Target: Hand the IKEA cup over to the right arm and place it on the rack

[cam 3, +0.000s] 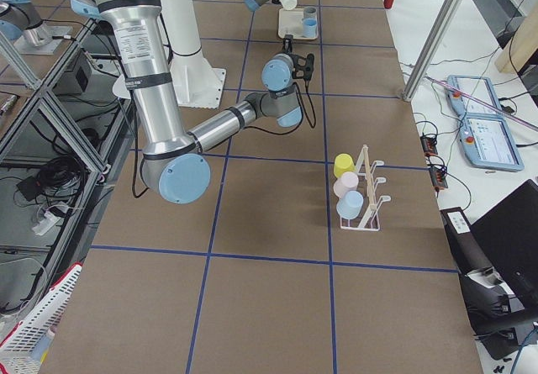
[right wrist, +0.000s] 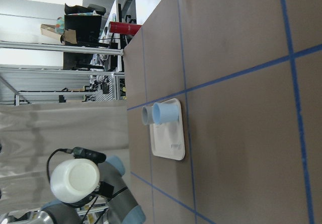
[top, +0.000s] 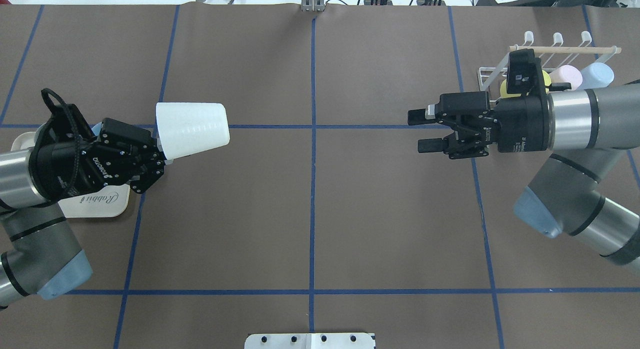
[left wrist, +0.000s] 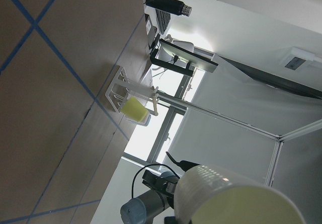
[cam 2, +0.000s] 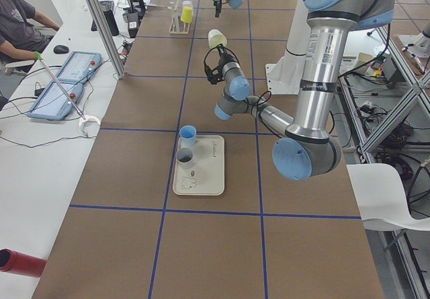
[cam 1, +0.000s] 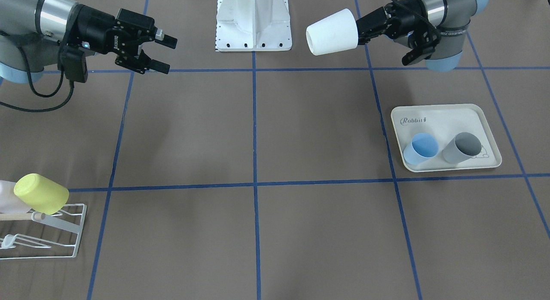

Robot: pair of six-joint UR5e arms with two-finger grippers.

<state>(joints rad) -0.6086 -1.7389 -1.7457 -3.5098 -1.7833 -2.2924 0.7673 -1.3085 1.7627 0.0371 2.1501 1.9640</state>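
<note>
A white IKEA cup (top: 192,129) hangs sideways above the table with my left gripper (top: 161,151) shut on its rim end, base pointing toward the table's middle. In the front-facing view the cup (cam 1: 333,32) sticks out from the left gripper (cam 1: 361,30). My right gripper (top: 422,131) is open and holds nothing, facing the cup across a wide gap. It shows again on the left in the front-facing view. The white wire rack (top: 550,51) with a wooden dowel stands behind the right wrist.
The rack (cam 1: 51,231) carries a yellow cup (cam 1: 41,193), a pink cup (top: 565,76) and a light blue cup (top: 597,75). A cream rabbit tray (cam 1: 451,117) holds a blue cup (cam 1: 422,147) and a grey cup (cam 1: 462,147). The robot's white base (cam 1: 253,20) stands at the table's edge.
</note>
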